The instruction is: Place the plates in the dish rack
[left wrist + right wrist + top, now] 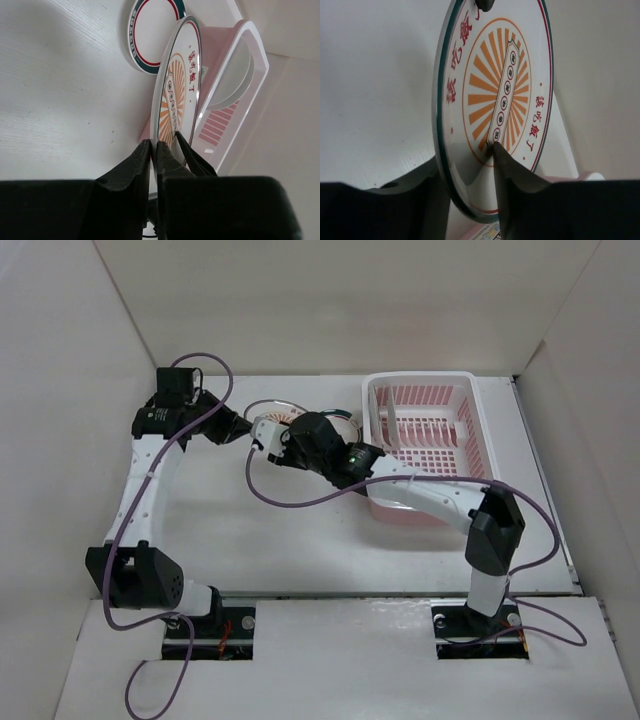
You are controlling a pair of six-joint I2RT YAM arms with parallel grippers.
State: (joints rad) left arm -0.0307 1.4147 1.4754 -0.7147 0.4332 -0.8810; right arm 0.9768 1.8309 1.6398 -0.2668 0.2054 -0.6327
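Observation:
A white plate with an orange sunburst centre (pixel 495 75) is held upright on edge between my two grippers. It also shows in the left wrist view (pixel 177 85) and the top view (pixel 268 430). My left gripper (pixel 156 147) is shut on its near rim, and shows in the top view (pixel 247 430). My right gripper (pixel 465 152) straddles the opposite side, one finger behind the plate and one pressed on its face, left of the dish rack (pixel 470 420) in the top view (pixel 282 436). A green-rimmed plate (pixel 152 35) lies flat on the table.
The pink rack (pixel 255 50) stands at the back right, with a white plate (pixel 232 80) upright inside it. The green-rimmed plate (pixel 343 422) sits just left of the rack. White walls enclose the table on three sides.

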